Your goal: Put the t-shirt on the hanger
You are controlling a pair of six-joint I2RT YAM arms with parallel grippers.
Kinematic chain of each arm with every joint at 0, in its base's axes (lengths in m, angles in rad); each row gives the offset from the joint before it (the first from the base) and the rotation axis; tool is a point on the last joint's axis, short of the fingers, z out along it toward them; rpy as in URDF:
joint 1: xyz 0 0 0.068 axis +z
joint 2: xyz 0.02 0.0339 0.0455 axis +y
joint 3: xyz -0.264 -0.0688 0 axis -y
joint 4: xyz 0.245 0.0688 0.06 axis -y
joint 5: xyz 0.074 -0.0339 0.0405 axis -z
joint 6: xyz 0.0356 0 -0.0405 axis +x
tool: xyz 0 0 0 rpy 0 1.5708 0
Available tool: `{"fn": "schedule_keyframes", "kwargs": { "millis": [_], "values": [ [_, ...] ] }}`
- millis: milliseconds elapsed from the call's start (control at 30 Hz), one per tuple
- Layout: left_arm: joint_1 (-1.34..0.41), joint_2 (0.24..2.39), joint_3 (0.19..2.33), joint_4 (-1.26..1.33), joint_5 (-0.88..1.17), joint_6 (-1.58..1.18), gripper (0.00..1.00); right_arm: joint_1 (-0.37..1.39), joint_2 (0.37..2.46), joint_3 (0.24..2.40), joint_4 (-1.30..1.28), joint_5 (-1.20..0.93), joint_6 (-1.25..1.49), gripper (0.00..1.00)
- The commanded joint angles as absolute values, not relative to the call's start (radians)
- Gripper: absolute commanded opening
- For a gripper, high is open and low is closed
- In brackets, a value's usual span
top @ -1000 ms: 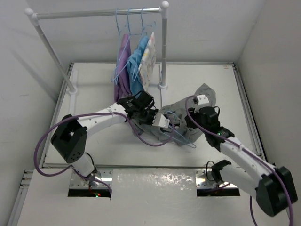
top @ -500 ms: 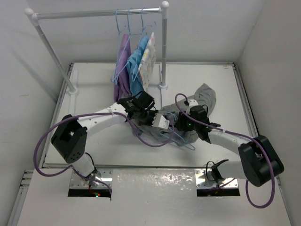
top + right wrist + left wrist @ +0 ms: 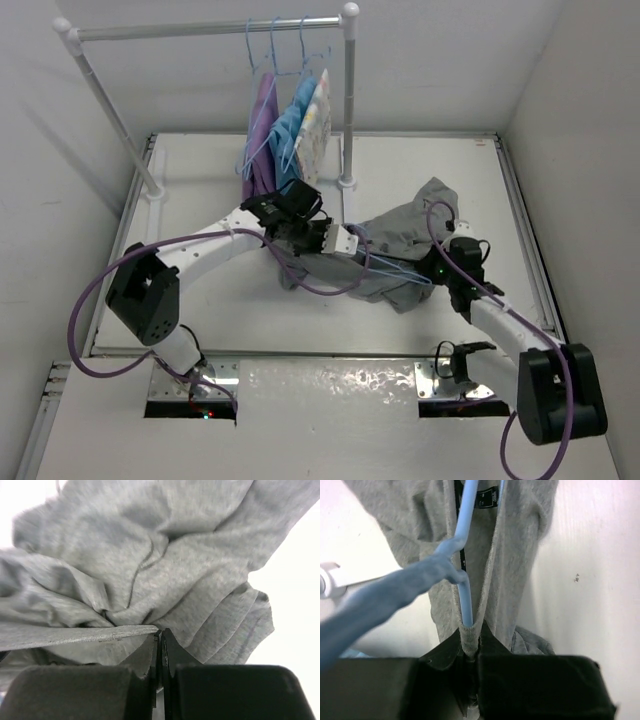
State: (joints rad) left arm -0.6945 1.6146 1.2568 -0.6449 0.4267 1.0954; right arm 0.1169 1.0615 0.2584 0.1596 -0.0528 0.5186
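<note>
Left wrist | left gripper [image 3: 470, 655] pinches soft grey t-shirt [image 3: 520, 555] collar at thin wire hanger [image 3: 466, 600] | right gripper [image 3: 160, 642] pinches collar edge

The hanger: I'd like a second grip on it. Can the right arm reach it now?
Probably not: the right gripper is shut on the edge of the t-shirt, and the hanger sits inside the collar by the left gripper.

Table [image 3: 200, 210]: t-shirt [image 3: 405, 235] lies bunched right of centre. Hanger [image 3: 395, 268] lies across the t-shirt's near part, its wire running inside the collar. Left gripper [image 3: 350, 249] sits at the t-shirt's left edge, right gripper [image 3: 438, 272] at its near right edge. Rail [image 3: 200, 30] stands along the back left. Three garments [image 3: 290, 130] hang at its right end, behind the left gripper.
</note>
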Motion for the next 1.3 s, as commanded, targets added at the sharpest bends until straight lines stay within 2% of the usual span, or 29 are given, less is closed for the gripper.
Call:
{"fn": "schedule_keyframes", "kwargs": {
  "millis": [0, 233, 500, 800, 967, 1100, 1267],
  "values": [
    [-0.653, 1.545, 1.281, -0.626, 0.404, 1.01, 0.0, 0.055, 1.016, 0.258, 0.108, 0.005, 0.485, 0.0],
    [-0.641, 1.519, 1.229, -0.491, 0.275, 0.841, 0.0, -0.109, 0.91, 0.242, 0.028, -0.081, 0.475, 0.0],
    [-0.638, 1.581, 1.207, -0.411, 0.068, 0.772, 0.0, -0.11, 0.853, 0.347, -0.09, -0.095, 0.428, 0.0],
    [-0.652, 1.654, 1.241, -0.446, 0.055, 0.854, 0.0, -0.112, 0.781, 0.501, -0.293, 0.035, 0.299, 0.0],
    [-0.733, 1.69, 1.249, -0.413, -0.086, 0.862, 0.0, -0.1, 0.765, 0.56, -0.308, -0.052, 0.218, 0.0],
    [-0.772, 1.703, 1.353, -0.452, 0.039, 0.822, 0.0, -0.069, 0.772, 0.621, -0.288, -0.24, 0.172, 0.0],
    [-0.831, 1.687, 1.429, -0.497, 0.196, 0.812, 0.0, -0.035, 0.81, 0.684, -0.275, -0.408, 0.124, 0.11]
  ]
}}
